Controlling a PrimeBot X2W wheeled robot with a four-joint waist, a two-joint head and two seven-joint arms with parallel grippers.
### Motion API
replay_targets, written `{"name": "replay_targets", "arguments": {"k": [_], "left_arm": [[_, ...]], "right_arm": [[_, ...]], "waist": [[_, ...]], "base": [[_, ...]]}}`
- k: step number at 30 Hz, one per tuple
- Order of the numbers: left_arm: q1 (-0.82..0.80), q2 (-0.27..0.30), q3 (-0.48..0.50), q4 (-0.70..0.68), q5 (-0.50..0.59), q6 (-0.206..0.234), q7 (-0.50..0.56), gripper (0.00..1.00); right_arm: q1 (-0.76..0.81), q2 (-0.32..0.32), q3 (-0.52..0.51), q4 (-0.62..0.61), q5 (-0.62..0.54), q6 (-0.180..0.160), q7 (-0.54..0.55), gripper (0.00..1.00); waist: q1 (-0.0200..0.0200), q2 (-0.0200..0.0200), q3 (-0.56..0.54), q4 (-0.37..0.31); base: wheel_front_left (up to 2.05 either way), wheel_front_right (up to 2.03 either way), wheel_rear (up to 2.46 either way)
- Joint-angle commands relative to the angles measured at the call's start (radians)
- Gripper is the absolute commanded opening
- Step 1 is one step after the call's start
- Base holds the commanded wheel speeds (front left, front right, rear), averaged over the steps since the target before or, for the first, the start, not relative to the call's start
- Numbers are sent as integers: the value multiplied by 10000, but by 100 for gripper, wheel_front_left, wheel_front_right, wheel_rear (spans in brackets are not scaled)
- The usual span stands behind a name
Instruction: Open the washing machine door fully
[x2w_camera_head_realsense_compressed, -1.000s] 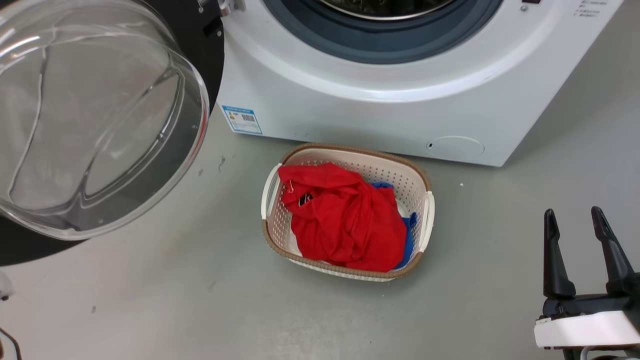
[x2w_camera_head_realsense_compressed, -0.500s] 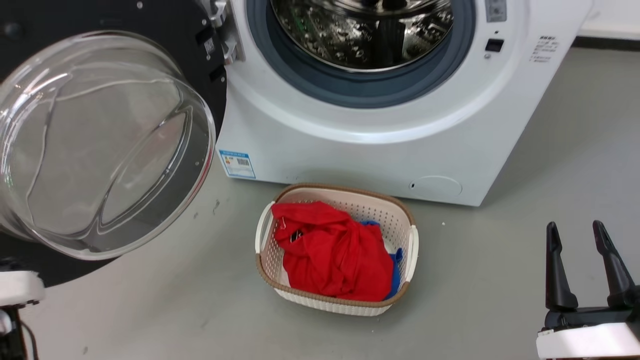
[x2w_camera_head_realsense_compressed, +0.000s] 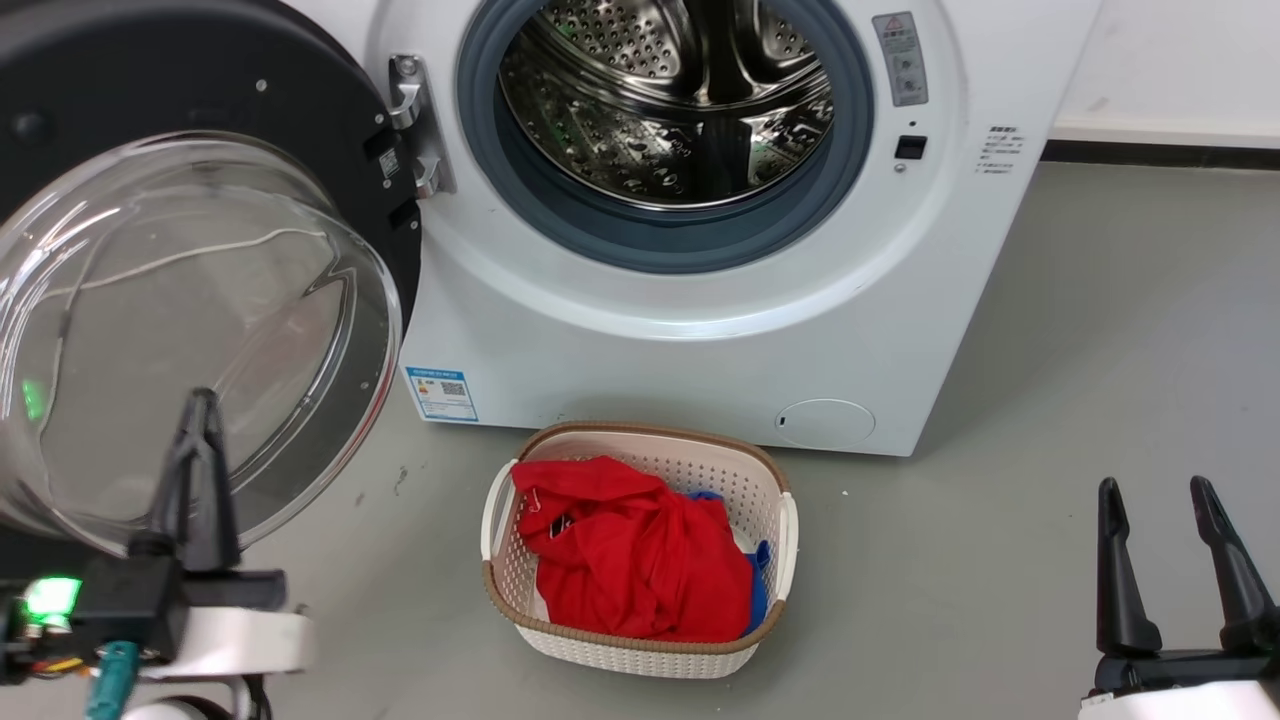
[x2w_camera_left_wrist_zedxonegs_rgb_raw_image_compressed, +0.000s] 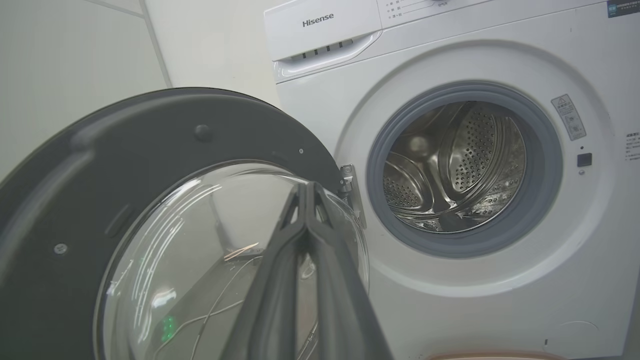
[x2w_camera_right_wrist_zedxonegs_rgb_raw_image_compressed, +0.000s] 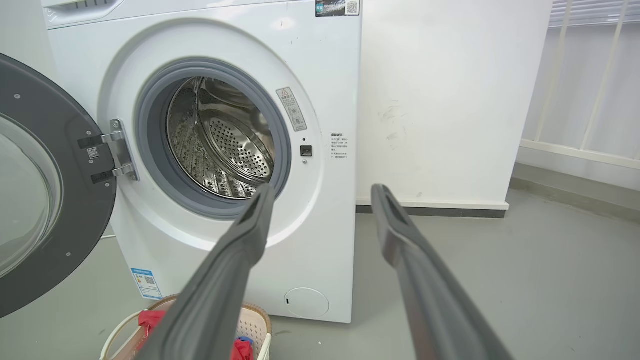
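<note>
Glass bulging, the washing machine door (x2w_camera_head_realsense_compressed: 200, 300) hangs swung wide off the left of the washing machine (x2w_camera_head_realsense_compressed: 680, 340). The left gripper (x2w_camera_head_realsense_compressed: 203, 400), fingers pressed together, points at its bowl. The right gripper (x2w_camera_head_realsense_compressed: 1152, 487) stands spread above the floor, well apart.

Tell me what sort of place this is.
Probably a laundry or utility room: a white front-loading washing machine with its door swung open, a cream basket of red clothing before it, and a bare grey floor.

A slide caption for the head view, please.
Washing machine door open; left gripper shut near it, right gripper open.
</note>
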Motion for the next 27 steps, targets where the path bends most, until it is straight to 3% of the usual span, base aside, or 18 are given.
{"name": "replay_targets", "arguments": {"k": [1, 16, 17, 19, 27], "left_arm": [[223, -113, -162, 73, -16, -38, -22, 0], [933, -1115, -1788, 1091, -419, -24, -24, 0], [966, -1137, -1787, 1157, -441, 5, -24, 23], [1039, -1163, -1789, 1299, -470, 103, -24, 100], [1208, -1214, -1729, 1990, -622, 238, -24, 100]], "right_arm": [[136, 9, 27, -57, 66, -2, -18, 100], [584, 8, 237, 209, 500, -2, -18, 100], [593, 8, 234, 231, 508, -2, -18, 100], [625, 8, 200, 290, 549, -2, -18, 100], [713, 9, 242, 526, 609, -2, -18, 100]], "waist": [[1, 0, -94, -128], [1, 0, -206, -521], [1, 0, -209, -529], [1, 0, -221, -529], [1, 0, -267, -494]], "base": [[0, 0, 0], [0, 0, 0], [0, 0, 0], [0, 0, 0], [0, 0, 0]]}}
